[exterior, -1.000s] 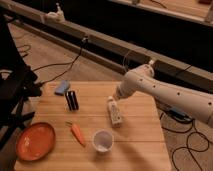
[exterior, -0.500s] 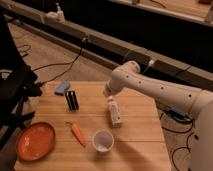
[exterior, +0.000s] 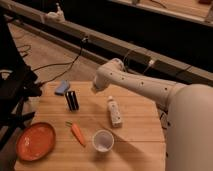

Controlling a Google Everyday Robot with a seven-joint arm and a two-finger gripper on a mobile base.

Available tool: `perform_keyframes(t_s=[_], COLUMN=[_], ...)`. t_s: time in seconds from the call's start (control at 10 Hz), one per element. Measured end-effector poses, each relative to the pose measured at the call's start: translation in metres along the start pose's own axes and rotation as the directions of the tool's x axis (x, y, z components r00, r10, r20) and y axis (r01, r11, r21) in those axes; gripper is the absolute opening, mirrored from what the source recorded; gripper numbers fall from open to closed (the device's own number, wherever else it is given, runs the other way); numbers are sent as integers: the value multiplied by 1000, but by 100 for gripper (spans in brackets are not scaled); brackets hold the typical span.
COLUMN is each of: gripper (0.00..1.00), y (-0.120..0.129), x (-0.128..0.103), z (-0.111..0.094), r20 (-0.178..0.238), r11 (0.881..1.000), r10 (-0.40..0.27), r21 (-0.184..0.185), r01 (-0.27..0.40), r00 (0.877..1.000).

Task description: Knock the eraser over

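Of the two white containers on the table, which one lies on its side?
The white bottle, lying flat near the end effector above the table; the cup stands upright, mouth upward.

Eraser [exterior: 72,100] left of centre on table [exterior: 142,145], flat piece [exterior: 62,87] behind it near far-left corner. Bottle [exterior: 115,111] at centre. Plate [exterior: 36,141] at front-left corner, then carrot [exterior: 77,134], then cup [exterior: 102,141] rightward. Gripper [exterior: 94,88] near far edge, behind-right of eraser.
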Motion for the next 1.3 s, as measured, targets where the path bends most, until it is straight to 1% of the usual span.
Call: perform_keyframes(t_s=[0.2,0.5,0.8,0.9,1.1,1.2,1.3], gripper=[0,0,0,0,0,0,0], y=[13,39,78,96,125,137,149], x=[-13,-37,-62,-68,-69,-66,-60], z=[17,30,36,36,32,28,22], r20=[5,44,90,105,124,132,136], r11=[999,992,973,961,934,920,901], r10=[-16,-33,-71,-89,-113,-127,-145], r21=[-43,-121,-211,-252,-324,-356,-391], r01=[16,38,89,113,148,166,188], r00=[1000,999,993,990,986,983,980])
